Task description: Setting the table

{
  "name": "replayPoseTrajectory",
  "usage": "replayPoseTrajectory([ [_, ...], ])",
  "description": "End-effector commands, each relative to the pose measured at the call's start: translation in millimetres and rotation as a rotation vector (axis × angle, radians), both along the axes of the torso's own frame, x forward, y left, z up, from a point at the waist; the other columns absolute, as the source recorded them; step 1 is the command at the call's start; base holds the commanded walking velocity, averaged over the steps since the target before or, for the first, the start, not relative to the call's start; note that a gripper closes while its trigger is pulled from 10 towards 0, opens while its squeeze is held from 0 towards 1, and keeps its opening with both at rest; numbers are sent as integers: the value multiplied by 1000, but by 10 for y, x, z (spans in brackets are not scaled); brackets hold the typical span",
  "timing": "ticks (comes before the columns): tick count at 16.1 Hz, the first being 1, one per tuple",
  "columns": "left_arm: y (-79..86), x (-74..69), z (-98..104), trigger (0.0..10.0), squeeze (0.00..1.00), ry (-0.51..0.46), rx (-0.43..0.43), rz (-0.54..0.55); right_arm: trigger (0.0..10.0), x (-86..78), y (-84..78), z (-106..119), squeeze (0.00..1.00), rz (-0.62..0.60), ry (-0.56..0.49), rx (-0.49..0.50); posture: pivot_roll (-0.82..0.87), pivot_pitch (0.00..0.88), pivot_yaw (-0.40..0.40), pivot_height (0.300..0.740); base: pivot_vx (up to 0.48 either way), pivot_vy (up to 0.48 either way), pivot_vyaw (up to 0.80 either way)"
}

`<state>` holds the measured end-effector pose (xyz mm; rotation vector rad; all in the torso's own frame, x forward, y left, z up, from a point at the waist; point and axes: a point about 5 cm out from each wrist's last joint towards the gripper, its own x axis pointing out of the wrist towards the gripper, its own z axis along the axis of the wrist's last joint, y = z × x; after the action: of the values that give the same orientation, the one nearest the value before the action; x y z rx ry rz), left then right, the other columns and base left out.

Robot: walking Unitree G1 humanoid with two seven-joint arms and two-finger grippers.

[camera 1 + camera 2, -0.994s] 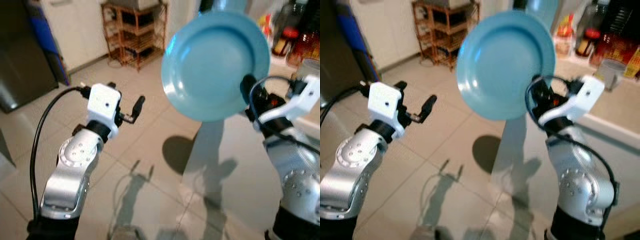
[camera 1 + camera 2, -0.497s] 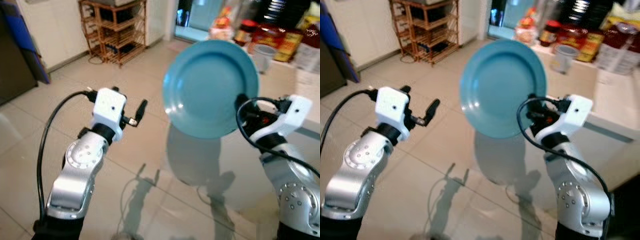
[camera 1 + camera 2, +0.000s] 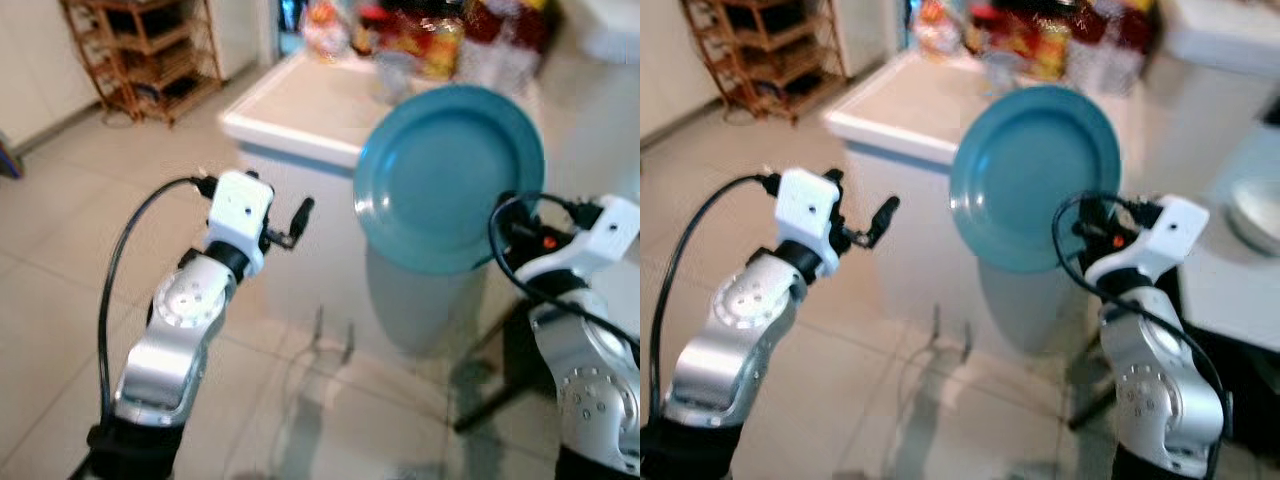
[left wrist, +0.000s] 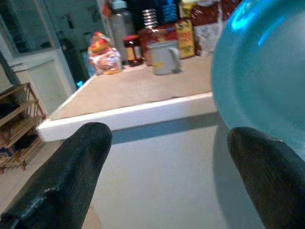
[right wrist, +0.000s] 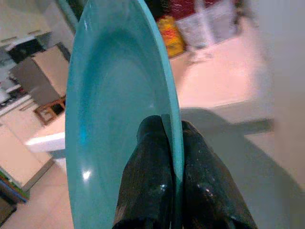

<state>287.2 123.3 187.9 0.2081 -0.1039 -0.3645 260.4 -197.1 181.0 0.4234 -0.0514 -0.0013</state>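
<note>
Slippage is the risk: the right gripper [image 5: 164, 162] pinches only the rim of the plate [image 3: 450, 175], held upright in the air before the counter [image 3: 300, 105], and walking could jolt it loose. Right wrist view shows that thin pinch; left wrist view shows the left gripper [image 4: 167, 157] spread, empty.

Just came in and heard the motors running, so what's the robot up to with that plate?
The robot is carrying a teal plate, held upright in the air by its rim, which is pinched in the right end effector. The left end effector is raised beside it, open and empty. Ahead stands a white counter with jars, packets and a mug along its far side. The plate has not been set down anywhere yet.
</note>
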Motion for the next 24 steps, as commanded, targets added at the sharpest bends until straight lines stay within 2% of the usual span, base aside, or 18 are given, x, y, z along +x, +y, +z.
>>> replayPoseTrajectory([
  [1, -52, 10, 30, 10000, 0, -5, 3, -19, 10000, -42, -74, 35, 0, -52, -21, -26, 74, 61, 27, 740, 0, -480, 0],
  [6, 1, -26, -3, 10000, 0, 0, -3, 20, 10000, -27, 28, -34, 0, -19, 15, 47, 98, 70, 0, 740, 0, -480, 0],
  [9, 85, -22, -25, 10000, 0, 1, 18, 37, 10000, -29, 165, 10, 0, 76, -14, 72, 89, 75, 3, 740, 0, -480, 0],
  [10, 90, -29, -29, 10000, 0, 2, 17, 39, 10000, -82, 206, -13, 0, 152, -7, 130, 89, 72, 7, 740, 0, -480, 0],
  [11, 89, -30, -27, 10000, 0, 1, 17, 38, 10000, -95, 212, -41, 0, 169, 13, 167, 89, 72, 11, 740, 0, -480, 0],
  [12, 78, -32, -25, 10000, 0, 1, 19, 30, 10000, -129, 196, -183, 0, 209, 118, 263, 87, 72, 18, 740, 0, -480, 0],
  [13, 72, -29, -27, 10000, 0, 2, 22, 26, 10000, -141, 181, -221, 0, 215, 143, 276, 89, 72, 20, 740, 0, -480, 0],
  [14, 74, -22, -27, 10000, 0, 0, 32, 23, 10000, -168, 162, -277, 0, 218, 176, 336, 90, 74, 24, 740, 0, -480, 0],
  [15, 82, -13, -31, 10000, 0, 16, 11, 28, 10000, -185, 153, -290, 0, 226, 187, 336, 90, 74, 24, 740, 0, 0, 0],
  [16, 97, -10, -13, 10000, 0, 4, 19, 28, 10000, -201, 156, -278, 0, 246, 181, 264, 92, 76, 29, 740, 0, 0, 0],
  [18, 119, -10, -4, 10000, 0, 4, 16, 18, 10000, -175, 156, -235, 0, 240, 160, 270, 96, 76, 27, 740, 0, 0, 0],
  [21, 144, -18, 15, 10000, 0, 4, 1, 14, 10000, -145, 159, -213, 0, 235, 177, 279, 99, 77, 26, 740, 175, 0, -721],
  [24, 151, -12, 26, 10000, 0, 2, -1, 10, 10000, -150, 171, -355, 0, 230, 281, 264, 99, 76, 22, 740, 336, 0, -533],
])
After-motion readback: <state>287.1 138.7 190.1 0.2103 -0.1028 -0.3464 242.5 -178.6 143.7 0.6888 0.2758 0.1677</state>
